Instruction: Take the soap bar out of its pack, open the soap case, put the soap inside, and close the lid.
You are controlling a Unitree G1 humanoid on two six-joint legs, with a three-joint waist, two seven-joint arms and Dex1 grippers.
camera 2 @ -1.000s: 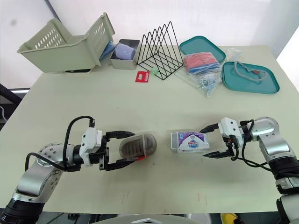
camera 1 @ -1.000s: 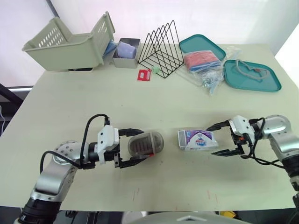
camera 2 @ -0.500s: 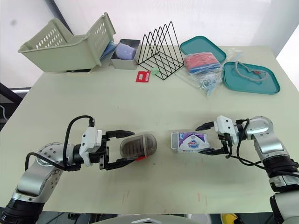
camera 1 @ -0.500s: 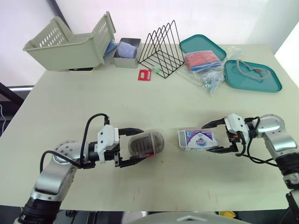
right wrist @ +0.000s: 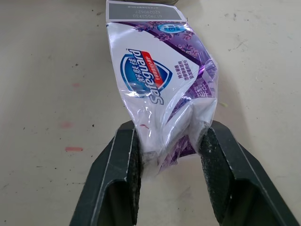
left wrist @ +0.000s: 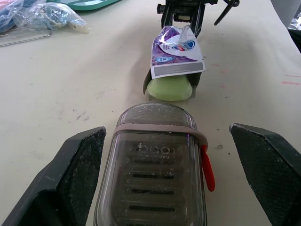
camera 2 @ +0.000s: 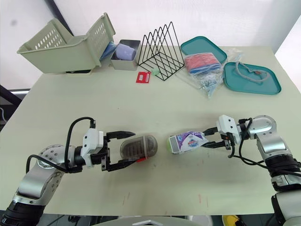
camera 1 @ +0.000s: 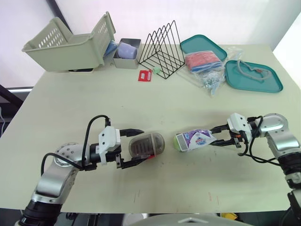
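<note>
Since a second ago the right gripper [camera 1: 217, 141] has clamped onto the crumpled tail of the soap pack [camera 1: 196, 139], and the green soap bar [camera 1: 177, 143] now pokes from its open end toward the soap case [camera 1: 146, 144] on the table [camera 1: 141, 99]. The left gripper [camera 1: 142, 146] straddles that case, fingers spread. Left wrist view: the case lid is down, a red latch [left wrist: 208, 169] at its side, the soap just beyond, not touching. Right wrist view: both fingers [right wrist: 123, 179] squeeze the pack's end.

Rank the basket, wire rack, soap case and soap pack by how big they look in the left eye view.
1. basket
2. wire rack
3. soap case and soap pack, about alike
</note>
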